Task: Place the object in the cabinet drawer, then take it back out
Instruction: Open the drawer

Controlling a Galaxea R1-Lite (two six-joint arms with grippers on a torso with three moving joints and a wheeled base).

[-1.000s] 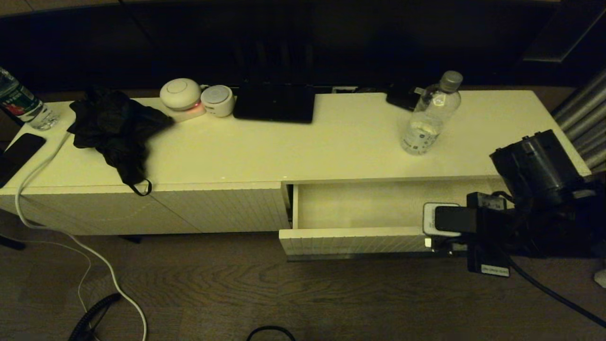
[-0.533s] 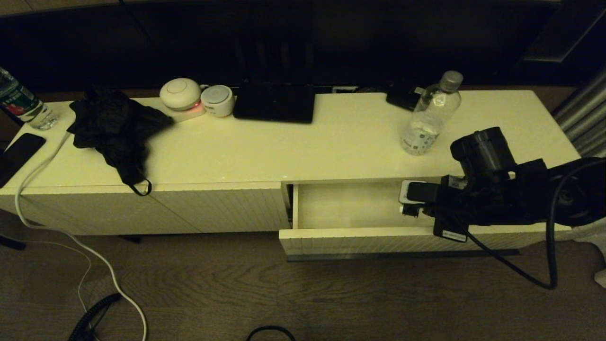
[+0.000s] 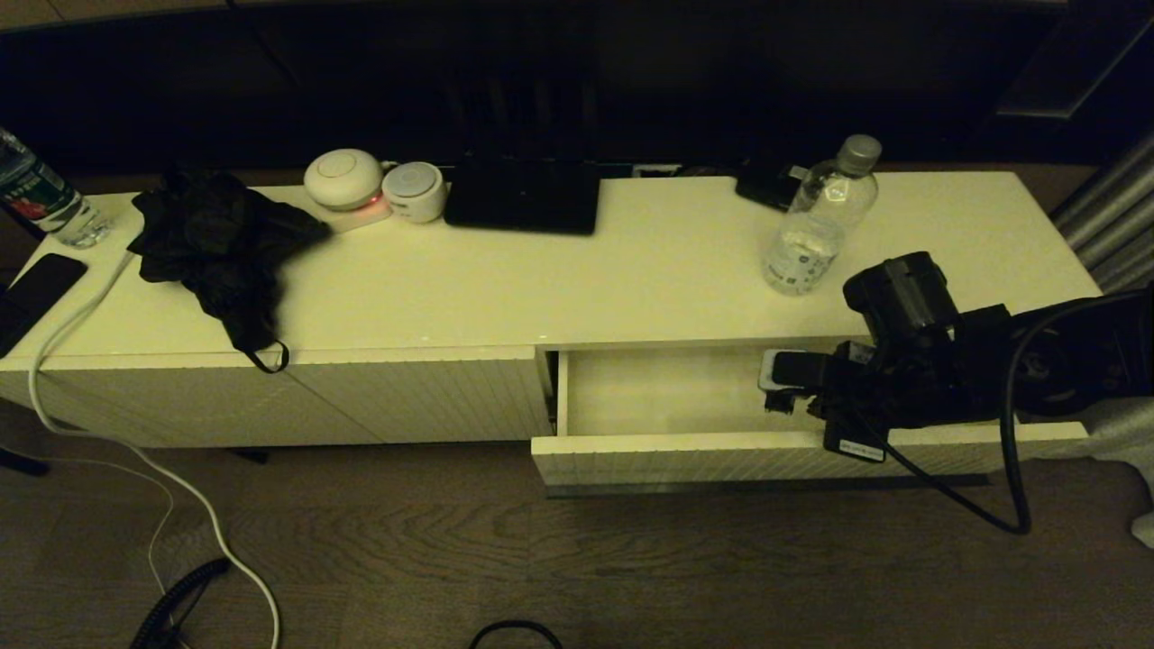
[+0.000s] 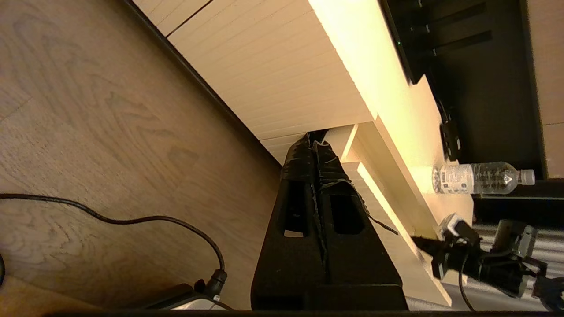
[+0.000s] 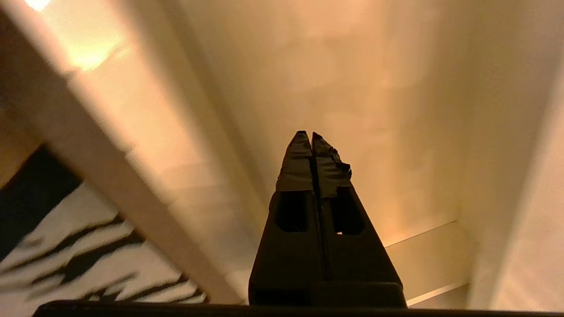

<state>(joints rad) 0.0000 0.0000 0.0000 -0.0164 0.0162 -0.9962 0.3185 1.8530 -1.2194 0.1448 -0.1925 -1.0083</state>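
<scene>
The clear water bottle (image 3: 816, 221) with its grey cap stands upright on the cabinet top, behind the right half of the cabinet drawer (image 3: 676, 460). The drawer is pulled out and its pale interior (image 5: 352, 88) holds nothing. My right gripper (image 3: 777, 399) hangs over the drawer's inside, right of the middle, in front of and below the bottle. Its fingers are shut with nothing in them and point down at the drawer floor (image 5: 312, 134). My left gripper (image 4: 313, 143) is shut and empty, low over the floor in front of the cabinet; the bottle (image 4: 480, 178) shows far beyond it.
On the cabinet top sit a black cloth (image 3: 221, 248), two white round devices (image 3: 343, 178), a black box (image 3: 523, 196) and, at the far left, another bottle with a dark label (image 3: 41, 198). A white cable (image 3: 135, 451) trails to the floor. A ribbed panel (image 3: 361, 397) lies left of the drawer.
My right arm has moved away from the right end of the drawer front and swung left and back over the drawer's inside. The drawer stays open; the bottle has not moved.
</scene>
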